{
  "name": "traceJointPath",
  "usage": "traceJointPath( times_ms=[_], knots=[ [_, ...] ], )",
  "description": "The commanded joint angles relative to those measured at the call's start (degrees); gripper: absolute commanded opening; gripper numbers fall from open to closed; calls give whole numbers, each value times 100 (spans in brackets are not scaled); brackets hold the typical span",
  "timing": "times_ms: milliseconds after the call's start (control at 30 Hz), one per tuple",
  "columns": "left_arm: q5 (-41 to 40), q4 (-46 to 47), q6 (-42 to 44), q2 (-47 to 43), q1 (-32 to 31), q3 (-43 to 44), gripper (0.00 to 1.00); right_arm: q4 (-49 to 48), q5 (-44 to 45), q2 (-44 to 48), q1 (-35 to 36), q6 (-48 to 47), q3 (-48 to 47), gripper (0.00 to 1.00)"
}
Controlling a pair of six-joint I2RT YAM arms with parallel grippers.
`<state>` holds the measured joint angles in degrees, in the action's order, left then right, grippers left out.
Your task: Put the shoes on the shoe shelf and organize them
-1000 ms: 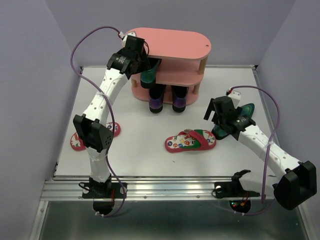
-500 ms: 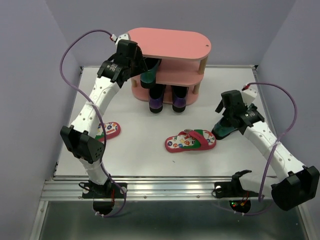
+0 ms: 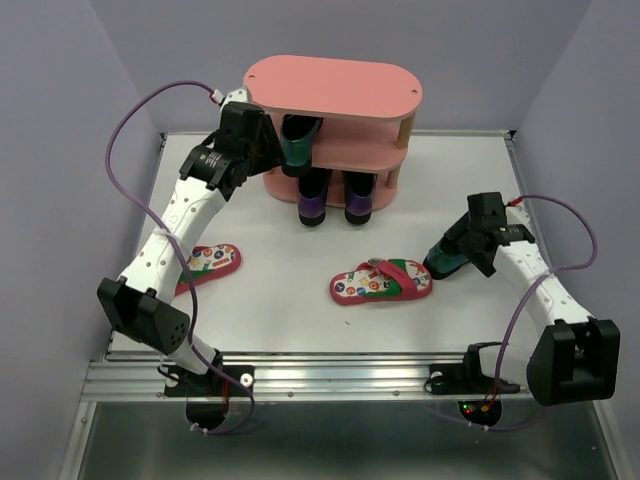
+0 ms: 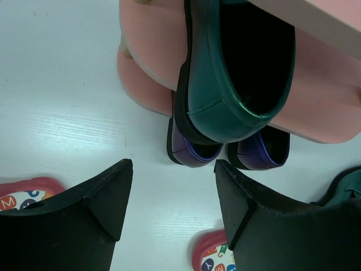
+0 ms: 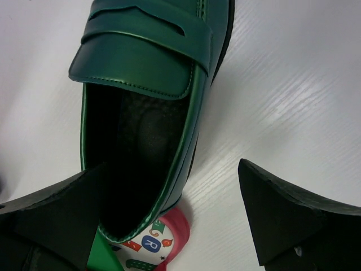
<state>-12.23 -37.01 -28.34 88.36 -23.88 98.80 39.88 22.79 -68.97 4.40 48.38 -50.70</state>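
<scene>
The pink shoe shelf (image 3: 345, 85) stands at the back. One green loafer (image 3: 298, 143) sits on its middle board, heel outwards, large in the left wrist view (image 4: 237, 73). Two purple loafers (image 3: 313, 203) (image 3: 360, 203) stand on the bottom board. My left gripper (image 3: 262, 142) (image 4: 174, 169) is open and empty, just left of the shelved loafer. The second green loafer (image 3: 448, 260) (image 5: 141, 107) lies on the table at the right. My right gripper (image 3: 478, 240) (image 5: 172, 166) is open above its heel, its jaws straddling the shoe's right wall. One flip-flop (image 3: 382, 282) lies mid-table, just left of the loafer (image 5: 149, 245). The other (image 3: 208, 262) lies at the left.
The white table (image 3: 290, 320) is walled by purple panels at the left, back and right. A metal rail (image 3: 330, 378) runs along the near edge by the arm bases. Purple cables loop off both arms.
My left gripper has drawn back leftwards from the green loafer, which stays on the middle board. My right gripper has swung right and come down over the green loafer on the table.
</scene>
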Motion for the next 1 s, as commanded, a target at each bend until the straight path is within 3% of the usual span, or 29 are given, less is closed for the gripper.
traceJointPath(
  times_ms=[0, 100, 200, 233, 400, 433, 467, 700, 967],
  knots=[
    [115, 370, 65, -433, 41, -186, 70, -665, -468, -38, -89, 330, 341, 100],
    [19, 335, 91, -539, 41, -230, 71, -858, -635, -204, -89, 400, 490, 95],
    [-51, 256, 92, -635, 50, -230, 70, -999, -662, -179, -89, 462, 692, 78],
    [-78, 230, 92, -670, 41, -230, 70, -1034, -627, -91, -89, 462, 736, 65],
    [-96, 230, 83, -802, 41, -221, 70, -1175, -346, 577, -89, 58, 763, 23],
    [-113, 238, 83, -820, 50, -186, 70, -1114, -301, 630, -89, -12, 720, 8],
    [-122, 247, 91, -829, 50, -169, 70, -1070, -179, 709, -89, -117, 597, 1],
    [-218, 125, 153, -864, 50, 33, 70, -675, -107, 885, -89, -979, -385, 1],
    [-403, 212, 250, -1171, 59, 148, 70, -60, -871, 850, -89, -1454, -1547, 1]
  ],
)
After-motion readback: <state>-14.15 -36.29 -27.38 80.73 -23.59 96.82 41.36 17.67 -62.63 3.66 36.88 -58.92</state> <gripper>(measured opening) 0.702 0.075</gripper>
